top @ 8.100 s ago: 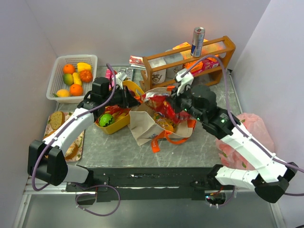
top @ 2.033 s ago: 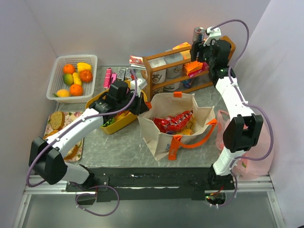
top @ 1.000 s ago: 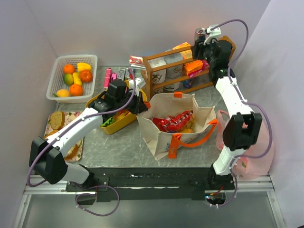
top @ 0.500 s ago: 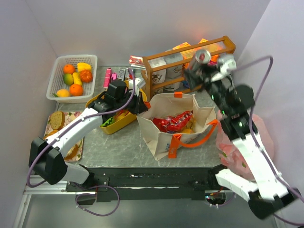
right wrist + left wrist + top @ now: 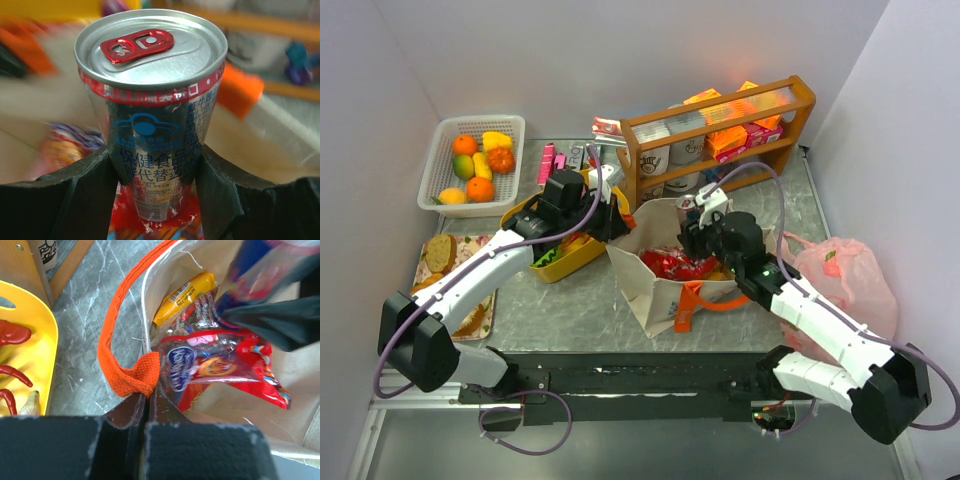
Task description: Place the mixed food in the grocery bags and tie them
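Observation:
The cream canvas tote (image 5: 650, 285) stands open mid-table with red snack packets (image 5: 225, 365) and a yellow packet (image 5: 182, 297) inside. My left gripper (image 5: 147, 400) is shut on the tote's orange handle (image 5: 127, 377) at the left rim, holding it up. My right gripper (image 5: 152, 175) is shut on the slim silver-red can (image 5: 150, 100), upright just above the packets in the tote's mouth (image 5: 692, 243). The can is a blur (image 5: 260, 270) in the left wrist view. The pink plastic bag (image 5: 845, 275) lies at the right.
A white mesh basket (image 5: 442, 195) of fruit sits far left. A yellow tub (image 5: 570, 262) lies beside the tote, behind my left arm. The wooden rack (image 5: 720, 125) with boxes stands at the back. A tray (image 5: 428, 275) with bread is near left.
My right arm lifted the can off the top of the rack and swung it down and left into the tote's opening. The left gripper kept its hold on the handle.

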`<state>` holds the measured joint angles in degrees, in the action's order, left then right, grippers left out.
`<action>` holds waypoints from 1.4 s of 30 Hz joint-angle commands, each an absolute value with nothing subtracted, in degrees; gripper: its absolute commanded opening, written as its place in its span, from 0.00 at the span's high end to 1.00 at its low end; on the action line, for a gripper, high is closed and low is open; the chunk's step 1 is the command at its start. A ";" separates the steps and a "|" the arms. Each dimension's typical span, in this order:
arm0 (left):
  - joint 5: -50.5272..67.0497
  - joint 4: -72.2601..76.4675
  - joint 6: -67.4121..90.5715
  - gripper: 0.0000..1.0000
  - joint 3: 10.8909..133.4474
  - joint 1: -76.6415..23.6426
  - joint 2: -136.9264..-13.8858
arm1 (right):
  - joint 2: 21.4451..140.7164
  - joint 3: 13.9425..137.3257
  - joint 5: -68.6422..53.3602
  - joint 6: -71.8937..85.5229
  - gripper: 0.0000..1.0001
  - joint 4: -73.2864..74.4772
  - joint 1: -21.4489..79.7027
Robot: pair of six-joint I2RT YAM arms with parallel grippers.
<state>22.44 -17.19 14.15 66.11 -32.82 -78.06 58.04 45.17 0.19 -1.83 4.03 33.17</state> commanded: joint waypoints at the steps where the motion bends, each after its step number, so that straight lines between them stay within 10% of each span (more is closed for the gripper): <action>1: 20.13 -15.56 13.18 0.99 66.27 -32.52 -75.41 | 58.18 43.51 9.73 -6.85 1.00 -5.01 33.49; 22: 19.69 -15.38 12.83 0.99 66.01 -32.52 -75.59 | 70.93 42.37 22.94 -5.10 0.96 -0.26 33.57; 32: 20.13 -15.38 13.01 0.99 66.09 -32.43 -76.55 | 61.28 46.66 12.85 -5.62 0.01 3.95 33.49; 42: 20.21 -15.38 13.18 0.99 66.09 -32.52 -76.55 | 48.26 53.26 1.41 -6.77 0.02 10.89 33.40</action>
<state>21.02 -17.23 14.15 65.84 -32.99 -77.60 53.12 49.25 6.55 -5.91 8.21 33.61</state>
